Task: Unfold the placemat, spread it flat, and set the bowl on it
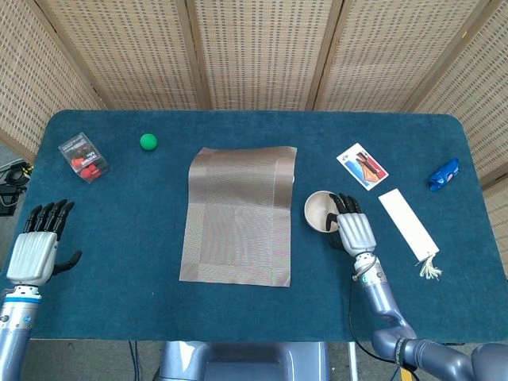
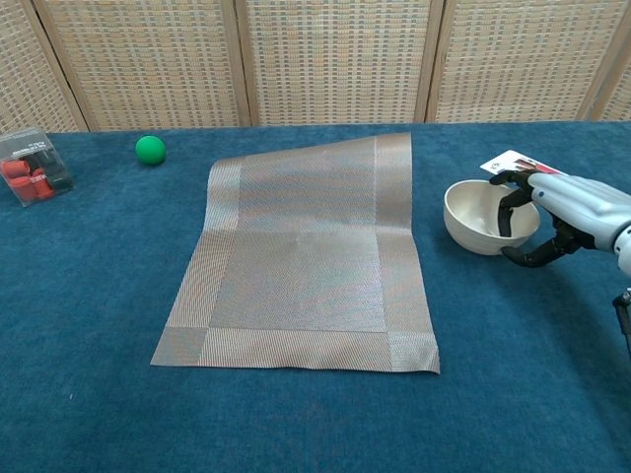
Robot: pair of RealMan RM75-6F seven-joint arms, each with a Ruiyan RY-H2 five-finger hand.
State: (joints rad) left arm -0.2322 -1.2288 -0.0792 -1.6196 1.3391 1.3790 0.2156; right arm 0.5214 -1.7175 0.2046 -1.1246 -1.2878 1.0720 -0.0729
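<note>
The grey woven placemat (image 1: 238,214) (image 2: 306,256) lies unfolded mid-table, its far right corner slightly raised. Just right of it is the cream bowl (image 1: 318,211) (image 2: 483,217), tilted a little and raised off the cloth. My right hand (image 1: 354,231) (image 2: 570,207) grips its right rim, fingers hooked inside and thumb outside underneath. My left hand (image 1: 35,248) hovers near the table's front left corner, fingers apart and holding nothing; it does not show in the chest view.
A green ball (image 1: 148,141) (image 2: 150,149) and a clear box of red pieces (image 1: 83,156) (image 2: 35,177) sit at the far left. A picture card (image 1: 362,166) (image 2: 513,165), a white tasselled strip (image 1: 407,225) and a blue object (image 1: 444,174) lie right of the bowl.
</note>
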